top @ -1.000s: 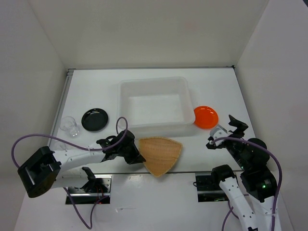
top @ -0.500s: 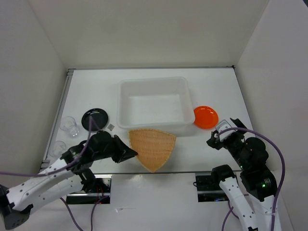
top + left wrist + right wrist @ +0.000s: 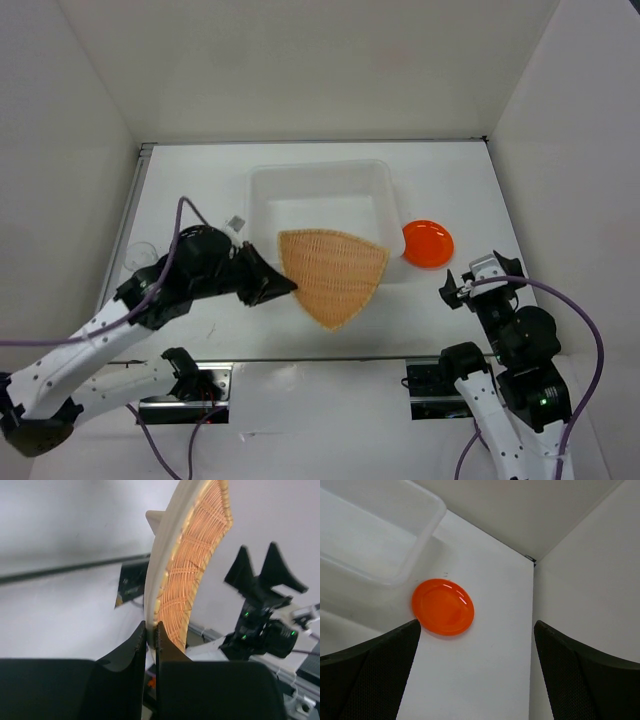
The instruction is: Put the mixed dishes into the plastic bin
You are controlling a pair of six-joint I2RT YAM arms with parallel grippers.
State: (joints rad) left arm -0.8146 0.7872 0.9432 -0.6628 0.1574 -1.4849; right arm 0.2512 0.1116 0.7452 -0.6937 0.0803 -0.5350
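Over the last second the left gripper (image 3: 283,288) has lifted the tan woven rounded-triangle dish (image 3: 335,275) off the table and carried it toward 12 o'clock. It lay on the table just short of the plastic bin's (image 3: 262,200) near wall. In the top view it now hangs over that 6 o'clock rim, partly above the bin's inside. The left wrist view shows the jaws pinched together on the dish's pale rim, the dish standing nearly on edge above them.

The right gripper (image 3: 478,278) has drawn back a little toward 6 o'clock. Its jaws stay spread wide and hold nothing.

By my reading, the first dish is near its drop but not yet in. It probably needs to go further toward 12 o'clock before letting go, or it may catch on the rim.

The small round orange plate (image 3: 428,243) has not moved, sitting on the table at the bin's 3 o'clock. One clear plastic cup (image 3: 140,254) peeks out at 9 o'clock beside the left arm. The black plate is not visible now.

No brand, label or readable writing shows in any view.
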